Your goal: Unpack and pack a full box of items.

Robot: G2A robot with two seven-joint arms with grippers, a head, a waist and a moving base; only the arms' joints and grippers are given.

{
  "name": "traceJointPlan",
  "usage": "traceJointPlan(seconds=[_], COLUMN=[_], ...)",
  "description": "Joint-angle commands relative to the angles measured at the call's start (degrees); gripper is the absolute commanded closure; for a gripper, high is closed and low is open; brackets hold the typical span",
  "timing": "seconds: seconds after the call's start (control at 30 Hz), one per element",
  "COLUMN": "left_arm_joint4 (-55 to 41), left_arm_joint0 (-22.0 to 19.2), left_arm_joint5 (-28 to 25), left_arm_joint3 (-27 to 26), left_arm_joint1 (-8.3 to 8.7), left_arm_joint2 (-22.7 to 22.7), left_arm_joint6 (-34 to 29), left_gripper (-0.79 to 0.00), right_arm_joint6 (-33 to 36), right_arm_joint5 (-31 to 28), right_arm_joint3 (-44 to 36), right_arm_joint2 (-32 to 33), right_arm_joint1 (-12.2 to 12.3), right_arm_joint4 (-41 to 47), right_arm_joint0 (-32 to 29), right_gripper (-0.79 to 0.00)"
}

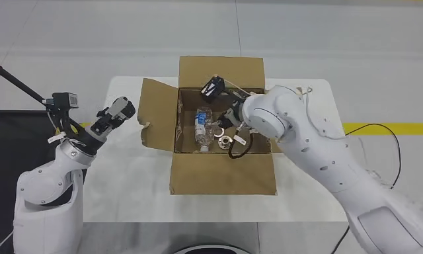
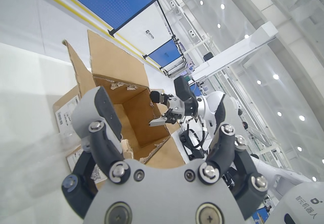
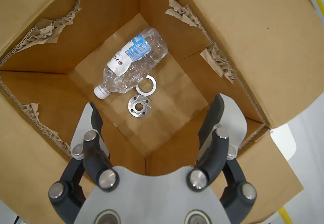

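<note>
Right fingers (image 3: 217, 111) above torn-edged cardboard box (image 3: 227, 7)

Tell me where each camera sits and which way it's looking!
Top view: sits above the arms, looks down at the table and open box; both arms show.
Left wrist view: sits on the left wrist beside the box, looks out sideways at it and the hall; the open left gripper shows.
Right wrist view: sits on the right wrist above the box, looks down inside at a bottle; the open right gripper shows.
Shared: top and right wrist views both show the bottle in the box.
</note>
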Motion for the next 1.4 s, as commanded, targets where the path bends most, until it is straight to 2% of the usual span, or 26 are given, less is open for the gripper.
traceJointPlan(seconds=[0.0, 0.17, 0.23, 0.3, 0.37, 0.4, 0.47, 0.93, 1.37], left_arm_joint4=[-0.89, -2.21, -2.21, -2.21, -2.21, -2.21, -2.21, -2.21, -2.21], left_arm_joint0=[0.21, 0.59, 0.59, 0.59, 0.59, 0.59, 0.59, 0.59, 0.59], left_arm_joint5=[-0.27, -0.76, -0.76, -0.76, -0.76, -0.76, -0.76, -0.76, -0.76], left_arm_joint3=[0.64, 1.44, 1.44, 1.44, 1.44, 1.44, 1.44, 1.44, 1.44], left_arm_joint1=[0.16, 0.46, 0.46, 0.46, 0.46, 0.46, 0.46, 0.46, 0.46], left_arm_joint2=[-0.65, -1.25, -1.25, -1.25, -1.25, -1.25, -1.25, -1.25, -1.25], left_arm_joint6=[0.49, 0.75, 0.75, 0.75, 0.75, 0.75, 0.75, 0.75, 0.75], left_gripper=[-0.785, -0.785, -0.785, -0.785, -0.785, -0.785, -0.785, -0.785, -0.785], right_arm_joint6=[-0.2, -1.04, -1.0, -0.72, -0.49, -0.48, -0.55, -4.21, -4.24], right_arm_joint5=[0.48, 0.93, 1.75, 2.72, 3.52, 3.72, 4.41, 2.81, 1.86], right_arm_joint3=[3.16, 10.81, 13.82, 16.51, 19.25, 20.49, 23.14, 38.91, 47.94], right_arm_joint2=[-1.78, -5.66, -6.9, -8.01, -8.93, -9.36, -10.06, -12.23, -13.64], right_arm_joint1=[-1.19, -4.39, -5.59, -6.77, -7.88, -8.44, -9.55, -16.02, -21.13], right_arm_joint4=[0.87, 3.35, 3.78, 4.11, 4.46, 4.73, 5.3, 8.67, 8.78], right_arm_joint0=[1.2, 3.65, 4.43, 5.1, 5.64, 5.85, 6.23, 7.84, 8.92], right_gripper=[-0.785, -0.77, -0.699, -0.536, -0.456, -0.388, -0.36, -0.342, -0.296])
